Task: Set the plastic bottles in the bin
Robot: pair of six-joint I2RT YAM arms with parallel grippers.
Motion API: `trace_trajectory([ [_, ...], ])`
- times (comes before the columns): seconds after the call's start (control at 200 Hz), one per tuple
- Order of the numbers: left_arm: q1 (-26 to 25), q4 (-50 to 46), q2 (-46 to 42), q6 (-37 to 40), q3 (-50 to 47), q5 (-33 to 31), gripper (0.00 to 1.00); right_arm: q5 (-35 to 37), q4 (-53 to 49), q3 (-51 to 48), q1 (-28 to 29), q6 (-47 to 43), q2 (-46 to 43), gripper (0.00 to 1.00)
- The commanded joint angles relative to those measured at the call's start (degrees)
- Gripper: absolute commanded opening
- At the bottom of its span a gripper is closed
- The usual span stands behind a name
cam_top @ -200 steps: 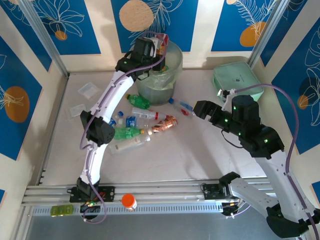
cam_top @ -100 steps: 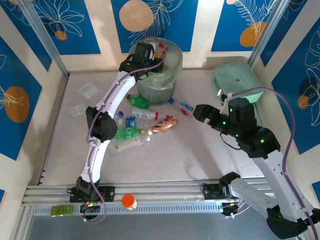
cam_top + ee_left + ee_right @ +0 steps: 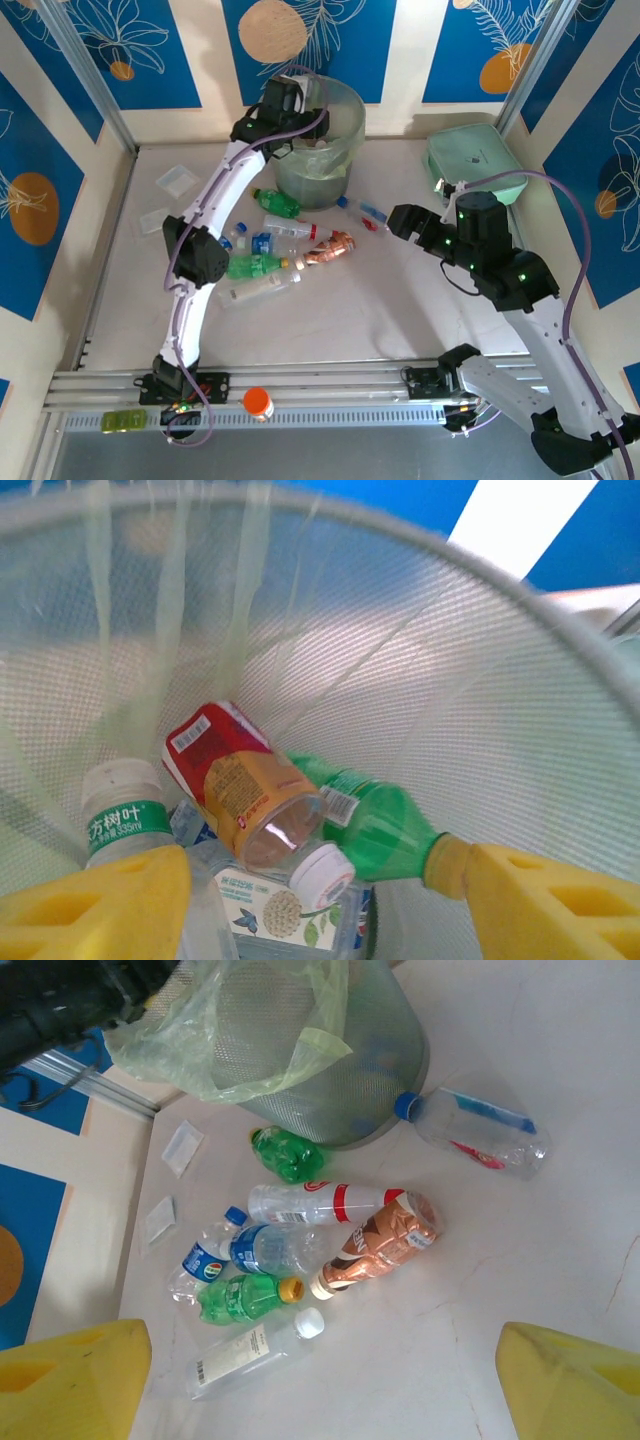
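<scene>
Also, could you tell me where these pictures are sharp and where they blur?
Left wrist: red-labelled bottle in the bin sharp, yellow jaws blurred. Right wrist: brown crushed bottle on the table sharp, jaws blurred. Top external: evenly lit, sharp.

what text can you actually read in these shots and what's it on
"方树叶": on the green label of the white-capped bottle lying in the bin; the volume figure under it is too blurred to trust.
Red-and-orange bottle in the bin: a barcode, its print unreadable.
Loose bottles on the table: labels too small to read.
</scene>
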Motion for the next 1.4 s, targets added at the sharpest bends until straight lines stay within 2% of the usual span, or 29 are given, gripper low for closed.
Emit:
trace_trajectory([
  [0.0, 0.1, 0.2, -8.2, 0.3, 0.2, 3.8, 0.72, 0.8, 0.6, 1.5, -0.3, -2.2, -0.2, 0.89],
  [0.13, -1.1, -1.0, -14.9, -0.1, -3.2, 6.0, 0.72, -3.5, 4.4, -0.7, -0.1, -5.7, -0.8, 0.89],
  [0.23, -2.7, -1.5, -22.5, -0.9, -11.2, 4.4, 0.71, -1.0, 5.3, -2.6, 1.2, -4.5, -0.4, 0.87],
  [0.33, -3.0, 0.2, -31.9, -4.7, -24.2, 3.6, 0.71, -1.9, 6.2, -3.8, 1.4, -1.9, 1.7, 0.85],
  [0.53, -3.0, 8.7, -52.5, -14.5, -54.1, 6.0, 0.71, -3.4, 9.2, -6.3, 3.0, 5.1, 7.3, 0.82],
  [0.7, -3.0, 6.2, -64.1, -20.9, -70.1, 6.4, 0.71, -4.3, 13.5, -9.3, 4.4, 12.9, 11.5, 0.82],
  [0.79, -3.0, 4.0, -69.1, -23.0, -76.6, 6.7, 0.72, -2.6, 12.4, -8.9, 4.6, 16.9, 15.0, 0.81],
  [0.975, -3.0, -1.6, -76.8, -22.4, -83.9, 6.0, 0.73, 6.2, 4.6, -5.1, 3.7, 28.1, 23.6, 0.79],
  [1.125, -3.0, -0.6, -81.7, -23.4, -88.3, 7.0, 0.73, 3.6, 6.3, -5.4, -0.9, 38.3, 29.6, 0.79],
  [1.225, -3.0, -0.9, -82.9, -21.6, -88.6, 7.2, 0.74, 3.9, 5.7, -2.3, -2.1, 43.5, 34.4, 0.69],
  [1.395, -3.0, -3.5, -83.7, -17.4, -86.5, 7.9, 0.74, 3.4, 5.8, 5.8, -3.2, 44.7, 43.4, 0.79],
])
